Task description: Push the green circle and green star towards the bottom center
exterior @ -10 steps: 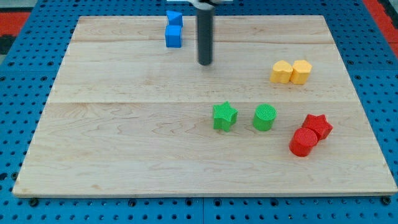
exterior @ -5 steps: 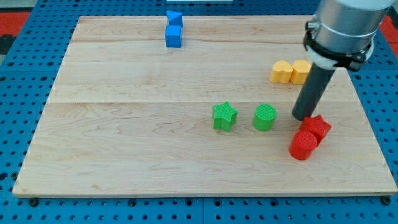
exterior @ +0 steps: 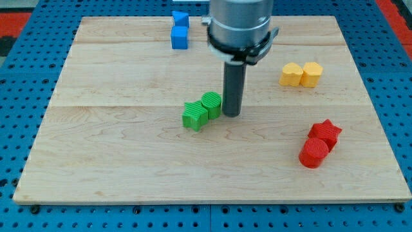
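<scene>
The green circle and the green star sit touching each other near the board's middle, the star to the lower left of the circle. My tip stands right against the circle's right side. The rod rises from there to the arm's grey body at the view's top.
Two blue blocks sit at the top edge, left of the arm. Two yellow blocks sit at the right. A red star and a red circle touch at the lower right. The wooden board ends at a blue pegboard.
My tip swept from the right, beside the red star, to the left. It pushed the green circle left into the green star and moved both left and slightly up.
</scene>
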You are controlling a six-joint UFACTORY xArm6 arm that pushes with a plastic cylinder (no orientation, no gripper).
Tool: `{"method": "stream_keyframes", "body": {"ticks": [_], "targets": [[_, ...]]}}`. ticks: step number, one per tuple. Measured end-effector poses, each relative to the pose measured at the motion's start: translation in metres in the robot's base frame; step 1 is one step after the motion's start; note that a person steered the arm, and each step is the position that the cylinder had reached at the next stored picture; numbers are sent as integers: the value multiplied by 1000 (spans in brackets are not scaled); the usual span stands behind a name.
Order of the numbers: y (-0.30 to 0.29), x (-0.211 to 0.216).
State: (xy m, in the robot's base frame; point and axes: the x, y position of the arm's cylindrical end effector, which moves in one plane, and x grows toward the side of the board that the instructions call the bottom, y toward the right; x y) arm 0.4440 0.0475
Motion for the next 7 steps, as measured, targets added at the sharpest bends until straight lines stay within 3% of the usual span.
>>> {"method": "stream_keyframes", "body": {"ticks": [1, 5, 6, 7], "targets": [[-8, -25], [-71, 60], [-93, 66], [-81, 39]]}}
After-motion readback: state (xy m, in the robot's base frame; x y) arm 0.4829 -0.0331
